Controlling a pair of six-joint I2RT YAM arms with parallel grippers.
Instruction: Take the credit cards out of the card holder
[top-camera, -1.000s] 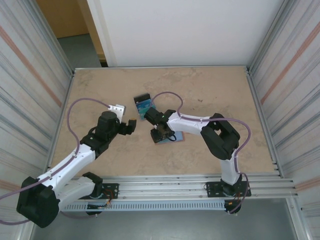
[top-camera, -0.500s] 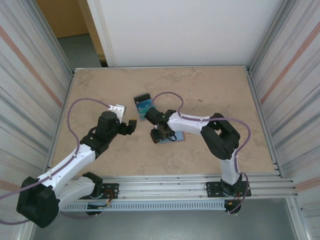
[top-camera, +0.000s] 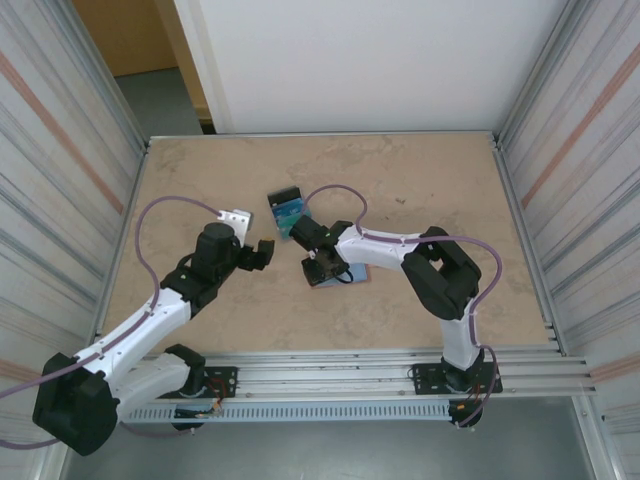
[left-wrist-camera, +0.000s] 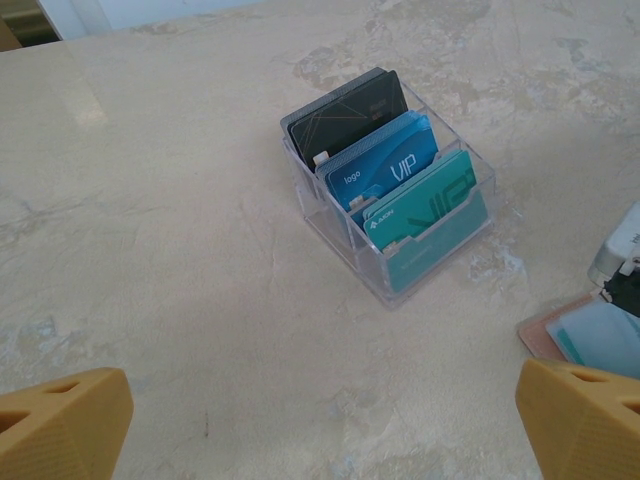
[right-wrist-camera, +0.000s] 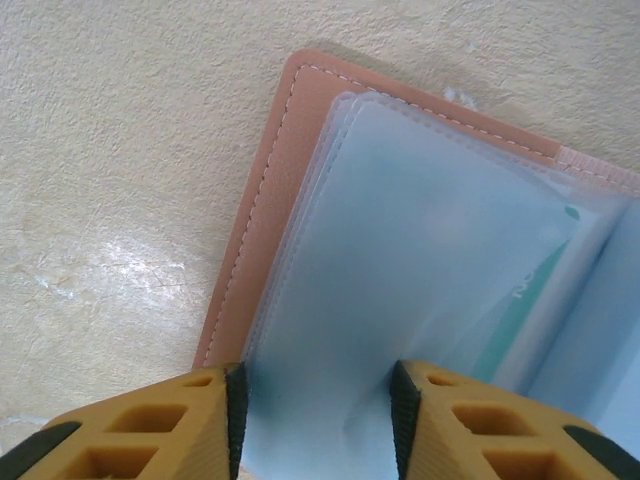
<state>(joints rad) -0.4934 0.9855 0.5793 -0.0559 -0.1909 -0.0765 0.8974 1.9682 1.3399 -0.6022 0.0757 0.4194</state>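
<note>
**Right gripper down on the open wallet, left one wide open with nothing in it**

So the pink wallet (right-wrist-camera: 265, 200) is lying open and flat on the table (top-camera: 440, 180), a bit right of the middle. The right gripper (right-wrist-camera: 315, 410) is sitting right on top of it. Its jaws are only partway apart, and the tips are down on the see-through sleeve pages near the wallet's left edge. The dark pads (right-wrist-camera: 236, 400) have a strip of sleeve between them. I honestly can't tell if it has pinched that plastic or is just resting on it. A teal card (right-wrist-camera: 530, 290) shows through the sleeves, off to the right of the fingers and not between them, so it's inside the wallet.

The left gripper (left-wrist-camera: 320, 425) is spread as wide as it goes and holds nothing. It's off to the wallet's left, not touching it. From its camera a corner of the wallet shows just beside its right finger.

A clear box (left-wrist-camera: 400, 275) sits on the table near the wallet, on the far side. There are three stacks of cards (left-wrist-camera: 385, 175) standing in it: black at the back, blue in the middle, teal in front.
</note>
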